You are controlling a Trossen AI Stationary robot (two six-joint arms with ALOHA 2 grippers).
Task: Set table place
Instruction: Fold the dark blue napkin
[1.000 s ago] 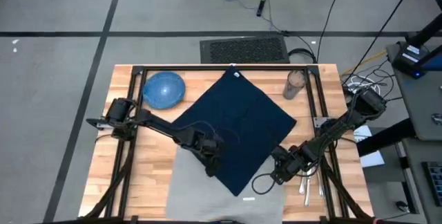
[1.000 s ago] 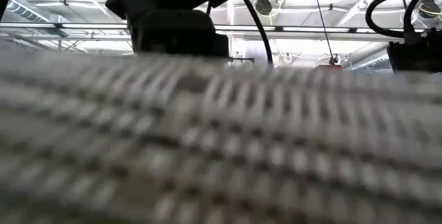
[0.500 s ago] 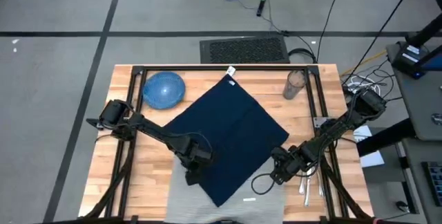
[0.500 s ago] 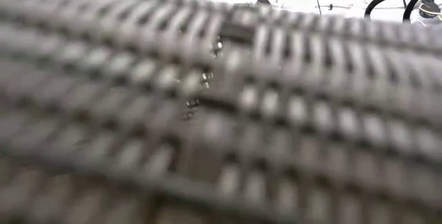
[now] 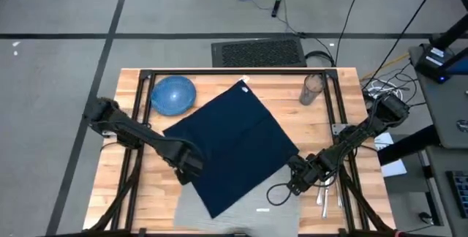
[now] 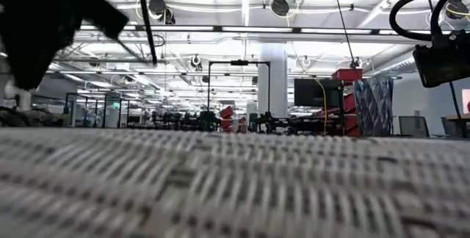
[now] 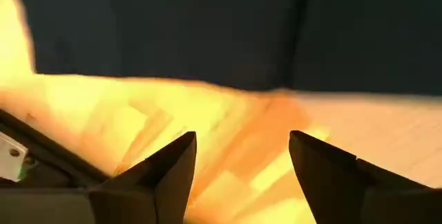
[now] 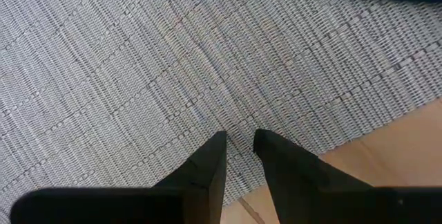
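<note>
Napkin (image 5: 232, 148) covers the placemat (image 5: 248, 215); right gripper (image 8: 238, 148), partly open, hovers over the bare placemat while left gripper (image 7: 242, 156) gapes empty.

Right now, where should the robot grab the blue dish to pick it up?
By its rim, coming straight down from above, with one of the jaws inside and one outside. The blue dish sits upright on the table and looks too wide to span.
</note>
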